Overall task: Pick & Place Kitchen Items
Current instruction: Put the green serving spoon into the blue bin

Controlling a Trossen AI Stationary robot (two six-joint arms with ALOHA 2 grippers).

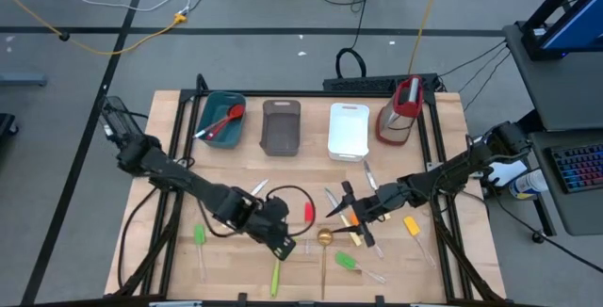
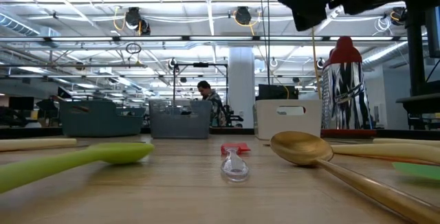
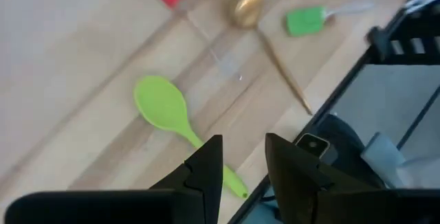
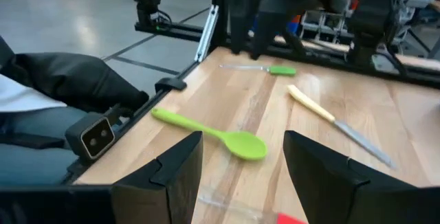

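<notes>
Slim utensils lie flat on the wooden table. A lime green spoon (image 1: 275, 277) (image 3: 165, 107) (image 4: 227, 138) lies near the front edge. A gold spoon (image 1: 323, 241) (image 3: 246, 3), a red-headed spatula (image 1: 308, 211) (image 2: 235, 157) and green-headed spatulas (image 1: 347, 262) (image 1: 200, 236) lie around it. My left gripper (image 1: 282, 244) (image 3: 244, 162) is open and empty above the table, just beyond the green spoon's handle. My right gripper (image 1: 347, 205) (image 4: 240, 162) is open and empty above the knives (image 1: 330, 199) and an orange utensil (image 1: 353, 220).
A teal tub (image 1: 224, 119) holding a red spoon, a grey tub (image 1: 281, 126), a white tub (image 1: 348, 130) and a red-and-clear jug (image 1: 400, 109) stand along the far edge. A yellow-headed spatula (image 1: 412, 224) lies at the right. A black cable loops near the left arm (image 1: 283, 194).
</notes>
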